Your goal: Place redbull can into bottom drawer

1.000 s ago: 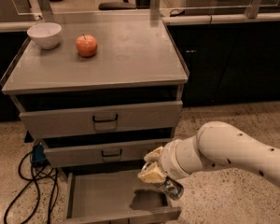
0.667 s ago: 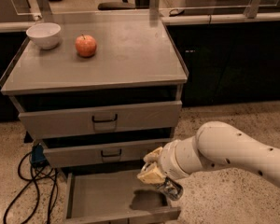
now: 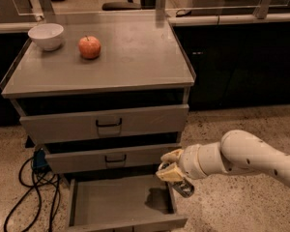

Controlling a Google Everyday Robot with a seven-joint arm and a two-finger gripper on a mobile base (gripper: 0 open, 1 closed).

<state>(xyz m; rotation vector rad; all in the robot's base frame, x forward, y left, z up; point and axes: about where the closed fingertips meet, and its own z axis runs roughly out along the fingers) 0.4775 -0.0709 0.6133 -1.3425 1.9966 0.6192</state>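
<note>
The bottom drawer [image 3: 117, 201] is pulled open, a wide shallow grey tray with nothing showing inside. My gripper [image 3: 173, 174] hangs over the drawer's right rim, just below the middle drawer's front. It is shut on the redbull can [image 3: 184, 189], a small silvery cylinder that sticks out below the yellowish fingers [image 3: 168, 173]. The can is held above the drawer's right edge and casts a shadow on the drawer floor.
The two upper drawers [image 3: 106, 124] with black handles are closed. On the cabinet top stand a white bowl [image 3: 46, 35] and a red-orange apple [image 3: 89, 47]. Black cables [image 3: 34, 187] lie on the floor to the left. Dark cabinets stand to the right.
</note>
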